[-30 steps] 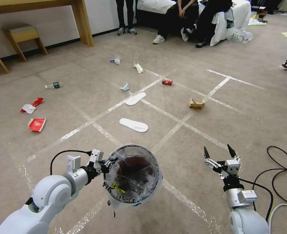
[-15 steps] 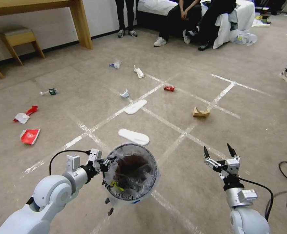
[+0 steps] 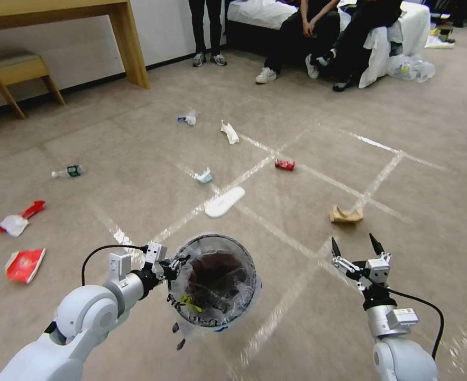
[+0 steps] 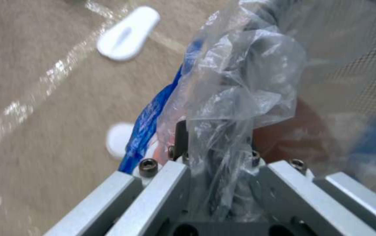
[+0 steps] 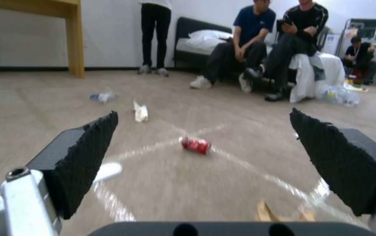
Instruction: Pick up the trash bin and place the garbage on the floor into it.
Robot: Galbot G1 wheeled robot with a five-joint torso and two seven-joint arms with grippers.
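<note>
While the left gripper [image 3: 176, 263] was clamped on the trash bin [image 3: 214, 288] rim, holding it up, the right gripper [image 3: 354, 247] hung wide open, and the brown paper bag [image 3: 346, 215] lay just ahead of it on the floor [image 3: 138, 159]

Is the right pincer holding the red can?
No, the right pincer is open and empty; the red can lies on the floor.
</note>
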